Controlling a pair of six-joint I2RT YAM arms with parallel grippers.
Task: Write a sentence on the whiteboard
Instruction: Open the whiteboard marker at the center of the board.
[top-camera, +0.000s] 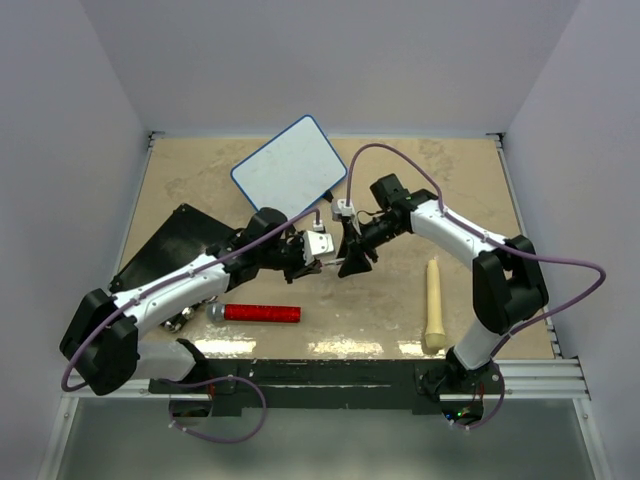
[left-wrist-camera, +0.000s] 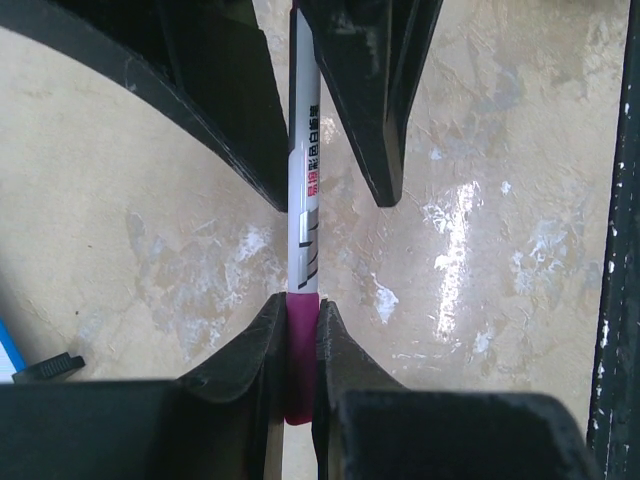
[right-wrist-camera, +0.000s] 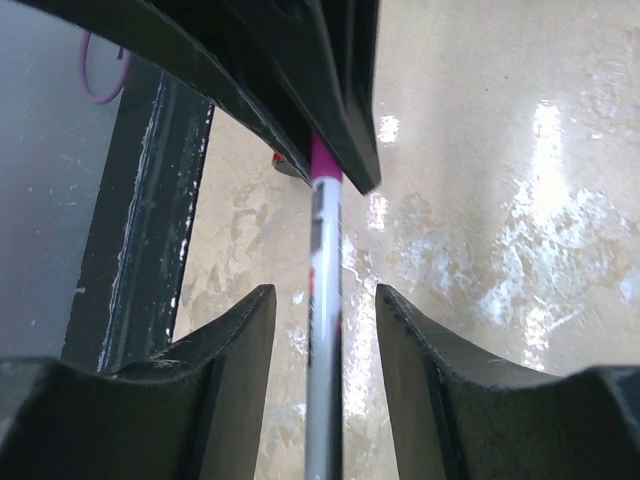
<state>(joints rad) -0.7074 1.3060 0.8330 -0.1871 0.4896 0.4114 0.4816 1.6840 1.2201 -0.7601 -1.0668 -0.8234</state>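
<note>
The whiteboard (top-camera: 290, 168) lies tilted at the back centre of the table, and I see no sentence on its white face. My left gripper (top-camera: 320, 262) is shut on the magenta end of a white marker (left-wrist-camera: 303, 200), seen clamped between its jaws in the left wrist view (left-wrist-camera: 301, 303). The marker's body (right-wrist-camera: 325, 260) runs across to my right gripper (top-camera: 347, 260). That gripper (right-wrist-camera: 325, 292) is open, one finger on each side of the barrel with a gap on both sides. Both grippers meet just in front of the whiteboard, above the table.
A black flat slab (top-camera: 165, 245) lies at the left under my left arm. A red cylinder with a grey end (top-camera: 262, 313) lies near the front. A cream stick-shaped object (top-camera: 434, 303) lies at the right front. A black rail (top-camera: 330, 375) runs along the near edge.
</note>
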